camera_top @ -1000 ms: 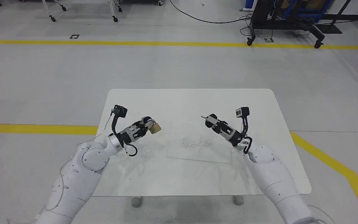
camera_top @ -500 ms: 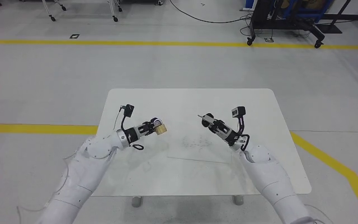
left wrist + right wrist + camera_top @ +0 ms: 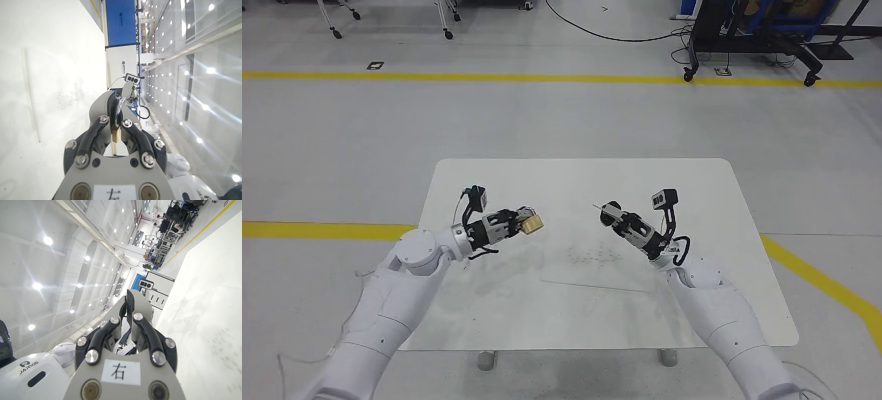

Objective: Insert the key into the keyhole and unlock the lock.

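light: bright, even, from ceiling lamps (image 3: 48,240) above me | glare: lamps streak; counter (image 3: 47,47) washed white | shadows: faint, soft | edges: straight lines bow

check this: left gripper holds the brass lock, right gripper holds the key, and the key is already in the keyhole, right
The key is not inserted: the top view shows it in the right gripper, apart from the lock in the left gripper. The rest holds.
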Robot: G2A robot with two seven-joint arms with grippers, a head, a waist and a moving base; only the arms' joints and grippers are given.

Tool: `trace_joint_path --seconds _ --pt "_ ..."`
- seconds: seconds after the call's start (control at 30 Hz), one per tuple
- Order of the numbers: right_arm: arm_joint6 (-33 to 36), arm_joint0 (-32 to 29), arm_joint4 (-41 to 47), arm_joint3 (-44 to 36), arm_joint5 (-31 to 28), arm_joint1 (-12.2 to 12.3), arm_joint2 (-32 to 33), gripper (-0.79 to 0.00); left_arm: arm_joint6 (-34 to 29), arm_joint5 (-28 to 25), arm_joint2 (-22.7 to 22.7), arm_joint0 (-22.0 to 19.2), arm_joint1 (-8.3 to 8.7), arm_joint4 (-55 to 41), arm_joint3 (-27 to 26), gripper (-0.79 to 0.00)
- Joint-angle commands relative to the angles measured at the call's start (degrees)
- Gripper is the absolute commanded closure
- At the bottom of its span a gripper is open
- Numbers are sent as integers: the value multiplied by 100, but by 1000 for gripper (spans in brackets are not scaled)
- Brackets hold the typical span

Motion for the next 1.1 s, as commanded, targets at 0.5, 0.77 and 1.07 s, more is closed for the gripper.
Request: trace_joint_path --seconds 0.5,0.77,1.07 --pt "0 0 0 0 0 0 0 0 -151 1608 214 -572 -253 -1350 890 0" --pt "-375 -70 -479 -401 503 -69 -339 0 -3 1554 212 -544 -247 -1221 815 0" --pt "-2337 -262 -2524 -1216 1418 -188 -852 0 669 1098 45 -352 -195 -591 418 0"
